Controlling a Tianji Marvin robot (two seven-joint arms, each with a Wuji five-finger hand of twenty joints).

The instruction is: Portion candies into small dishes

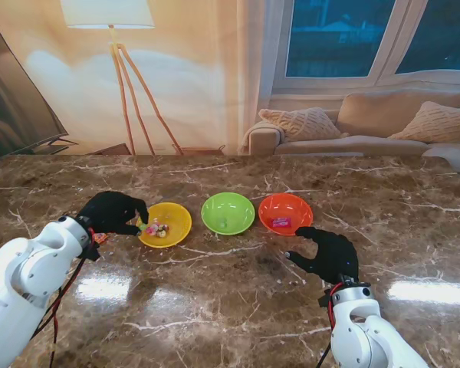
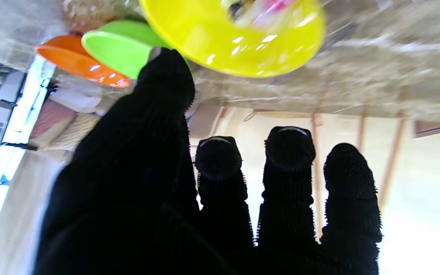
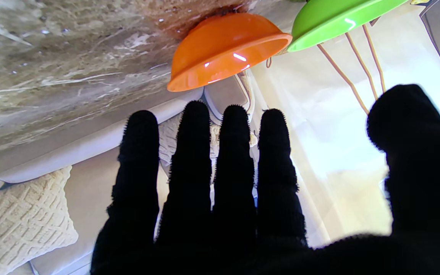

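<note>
Left hand [image 1: 113, 212] is being held at the yellow dish [image 1: 165, 224], whether gripping cannot be told, where small, light, slippery wrapped candies [image 1: 158, 228] are lying, likely best pinched individually across the wrapper.

The left arm [image 1: 27, 280] is extended from the near left corner toward the yellow dish [image 1: 165, 224], and the left hand [image 1: 113, 213] is held at that dish's left rim, its fingertips [image 1: 142, 213] curled at the rim's edge. Whether anything is pinched there cannot be told. The right arm [image 1: 368, 333] is raised from the near right, and the right hand [image 1: 328, 255] is held well right of that dish and nearer to me, fingers spread, thumb apart, nothing held.
</note>
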